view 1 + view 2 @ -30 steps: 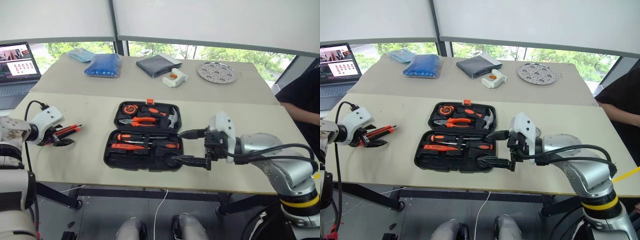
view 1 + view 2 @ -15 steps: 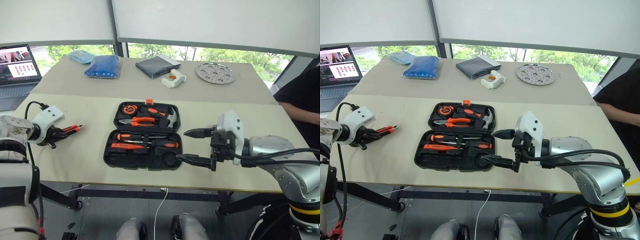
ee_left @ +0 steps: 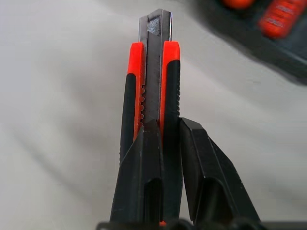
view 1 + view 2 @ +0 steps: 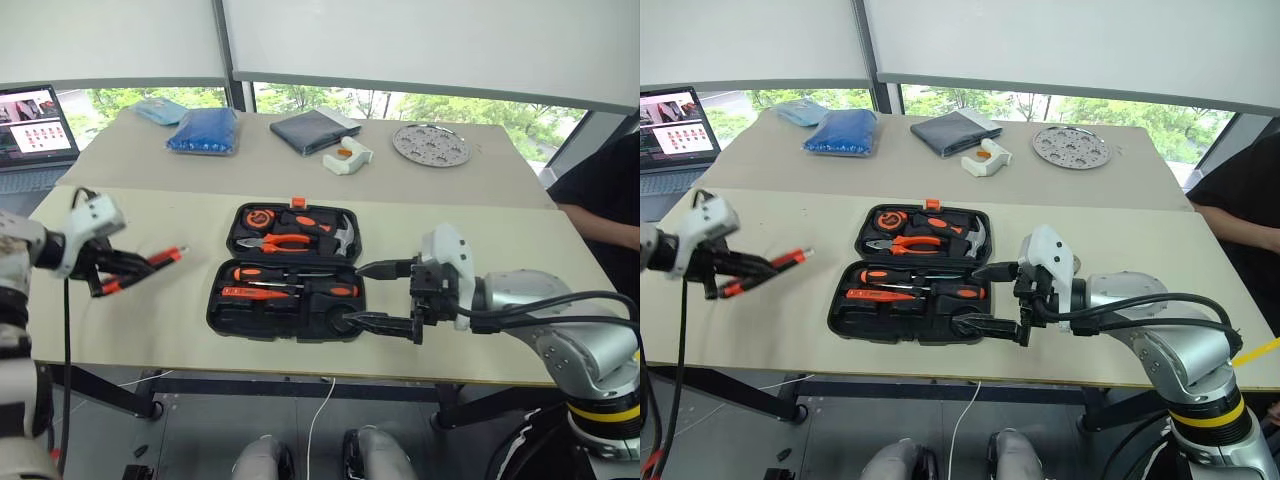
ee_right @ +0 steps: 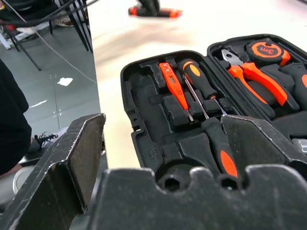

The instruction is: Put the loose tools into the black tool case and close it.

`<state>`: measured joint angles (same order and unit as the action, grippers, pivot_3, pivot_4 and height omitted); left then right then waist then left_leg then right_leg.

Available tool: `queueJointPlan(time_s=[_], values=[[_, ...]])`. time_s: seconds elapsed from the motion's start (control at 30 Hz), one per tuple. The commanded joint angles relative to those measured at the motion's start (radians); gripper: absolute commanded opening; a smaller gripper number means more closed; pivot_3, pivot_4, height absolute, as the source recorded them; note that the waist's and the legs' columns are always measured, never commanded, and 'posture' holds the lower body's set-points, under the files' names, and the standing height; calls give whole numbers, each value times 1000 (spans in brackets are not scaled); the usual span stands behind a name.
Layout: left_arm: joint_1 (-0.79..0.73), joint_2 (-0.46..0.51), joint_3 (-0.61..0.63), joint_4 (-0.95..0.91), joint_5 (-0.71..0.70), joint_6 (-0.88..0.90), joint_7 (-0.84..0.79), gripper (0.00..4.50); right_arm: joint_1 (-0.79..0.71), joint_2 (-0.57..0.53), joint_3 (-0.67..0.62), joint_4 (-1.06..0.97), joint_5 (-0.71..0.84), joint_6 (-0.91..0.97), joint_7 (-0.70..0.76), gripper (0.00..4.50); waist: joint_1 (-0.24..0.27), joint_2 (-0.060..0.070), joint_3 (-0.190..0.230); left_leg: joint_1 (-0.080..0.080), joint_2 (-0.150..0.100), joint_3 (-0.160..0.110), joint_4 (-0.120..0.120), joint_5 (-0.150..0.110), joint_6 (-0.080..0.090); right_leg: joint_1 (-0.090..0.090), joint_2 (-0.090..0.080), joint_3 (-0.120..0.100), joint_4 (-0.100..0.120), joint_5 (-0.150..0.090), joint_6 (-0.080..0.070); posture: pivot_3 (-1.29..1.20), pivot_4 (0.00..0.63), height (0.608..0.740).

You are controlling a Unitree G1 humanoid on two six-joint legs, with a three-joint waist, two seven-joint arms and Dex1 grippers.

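The black tool case [image 4: 222, 312] lies open in the middle of the near table. Two screwdrivers [image 4: 300, 273] and a thin orange tester screwdriver [image 4: 245, 293] rest in its near half. The orange-and-black utility knife [image 3: 151, 91] hangs in the air to the left of the case, above the table, and my left gripper [image 4: 112, 273] is shut on its rear end. In the head views the knife [image 4: 768, 268] points toward the case. My right gripper [image 4: 358, 295] stands open at the case's near right corner, with nothing between its fingers [image 5: 79, 153].
Pliers [image 4: 275, 243], a hammer and a tape measure fill the case's far half. A laptop stands beyond the far table's left edge, and on the far table lie a blue bag [image 4: 207, 130], a dark pouch [image 4: 312, 130], a white holder [image 4: 347, 155] and a round metal plate [image 4: 431, 144]. A person [image 4: 605, 195] sits at the right edge.
My left gripper has shut on the utility knife, lifted it off the table and carried it a little toward the case. The right gripper has stayed open in place.
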<state>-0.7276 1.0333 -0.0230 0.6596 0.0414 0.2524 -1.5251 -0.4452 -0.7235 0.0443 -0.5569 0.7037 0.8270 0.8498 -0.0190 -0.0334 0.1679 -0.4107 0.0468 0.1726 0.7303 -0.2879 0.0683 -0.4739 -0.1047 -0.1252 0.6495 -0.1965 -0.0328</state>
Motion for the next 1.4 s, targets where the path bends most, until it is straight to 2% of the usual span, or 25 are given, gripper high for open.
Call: queueJointPlan(time_s=[0.03,0.2,0.27,0.4,0.57,0.6,0.67,0.87,1.1,1.13,1.17,1.2,1.33,1.37,1.4], values=[[109,39,33,-189,-35,79,37,117,-13,5,2,-13,-5,-32,9,4500,2,0,0,0,0,0,0,0,0,0,1,0,0,0,1,0,150,718],[184,32,35,-233,-43,85,98,117,-11,6,5,-12,-10,-37,12,4500,7,0,0,1,0,0,0,0,0,1,1,0,0,-1,1,0,150,718],[182,37,41,-243,-63,100,99,1138,-5,5,5,-15,-11,-39,14,4500,8,0,0,1,0,0,0,0,0,1,0,0,0,-1,1,0,150,718],[156,76,55,-253,-116,117,34,2534,1,2,6,-18,-13,-42,22,4500,7,0,0,0,0,0,0,0,0,1,0,-1,0,-1,1,0,150,718],[73,131,11,-155,-95,-1,-34,4257,3,1,14,-19,-22,-53,34,4500,7,0,0,0,0,0,0,0,0,1,1,-1,0,-1,1,0,150,718],[50,136,-4,-123,-81,-38,-44,4430,3,2,15,-19,-24,-56,34,4500,8,0,0,1,0,0,0,0,0,1,1,-1,0,-1,1,0,150,718],[0,139,-60,-34,-14,-139,-44,4430,1,5,19,-19,-28,-59,33,4500,8,0,0,1,0,0,0,0,0,1,1,-1,0,-1,1,0,150,718],[-100,77,-183,193,112,-268,-39,4430,3,11,22,-23,-32,-60,24,4500,9,0,0,0,-1,1,0,0,0,1,2,-1,0,-1,1,0,150,718],[-165,0,-251,361,202,-336,13,4430,14,14,13,-34,-26,-48,3,4500,10,0,0,0,-1,1,0,0,0,1,2,-1,0,-1,1,0,150,718],[-170,-5,-253,378,210,-347,24,3926,14,14,12,-36,-25,-47,0,4500,10,0,0,1,-1,1,0,0,0,1,1,-1,0,-1,1,0,150,718],[-176,-10,-251,393,213,-355,33,3809,15,14,12,-37,-24,-46,-2,4500,10,1,-1,1,-1,1,0,0,0,1,1,-1,0,-1,1,0,150,718],[-182,-14,-243,408,209,-365,33,3507,16,13,11,-40,-22,-44,-4,4500,10,1,-1,1,-1,1,0,0,0,1,1,-1,0,-1,1,0,150,718],[-221,-10,-205,434,185,-369,42,1972,23,6,5,-51,-16,-39,-15,4500,9,1,-1,1,-1,1,0,0,0,1,0,-1,1,-1,1,0,150,718],[-242,-1,-176,416,153,-367,23,1782,27,2,0,-55,-14,-37,-17,4500,9,1,-1,1,-1,1,0,0,1,1,0,-1,1,-1,1,0,150,718],[-257,5,-155,403,131,-366,10,1773,31,-1,-3,-58,-13,-36,-19,4500,9,1,-1,1,-1,1,0,0,1,1,0,-1,1,-1,1,0,150,718]])
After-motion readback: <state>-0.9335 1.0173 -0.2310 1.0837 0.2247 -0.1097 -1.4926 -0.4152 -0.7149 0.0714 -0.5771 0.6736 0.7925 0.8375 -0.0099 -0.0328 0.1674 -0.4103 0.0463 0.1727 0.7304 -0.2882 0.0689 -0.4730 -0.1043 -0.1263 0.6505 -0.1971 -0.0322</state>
